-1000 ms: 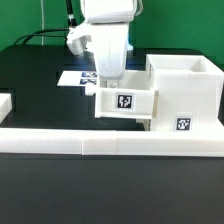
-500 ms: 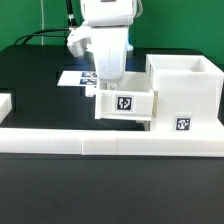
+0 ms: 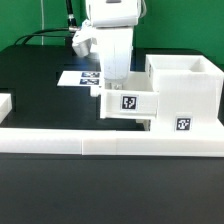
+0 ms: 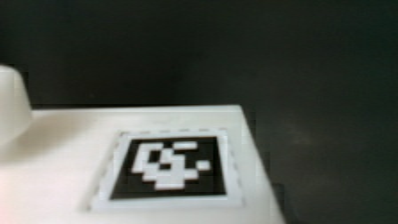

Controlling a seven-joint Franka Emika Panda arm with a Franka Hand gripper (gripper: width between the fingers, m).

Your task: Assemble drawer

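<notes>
In the exterior view my gripper [image 3: 115,84] reaches down from above into a small white open-top drawer tray [image 3: 112,104] with a black-and-white tag on its front. The fingertips are hidden behind the tray's wall, and the tray hangs with the gripper just above the table. The tray's right side touches the tall white drawer casing [image 3: 190,88], which also carries a tag. The wrist view is blurred. It shows a white surface with a tag [image 4: 173,165] against the dark table, and a white rounded finger at the left edge.
A long low white wall [image 3: 110,140] runs across the front. The marker board [image 3: 78,77] lies flat behind the arm. A white piece [image 3: 4,102] shows at the exterior view's left edge. A cable runs at the back left.
The gripper and the tray have moved a little toward the exterior view's right, closer to the casing.
</notes>
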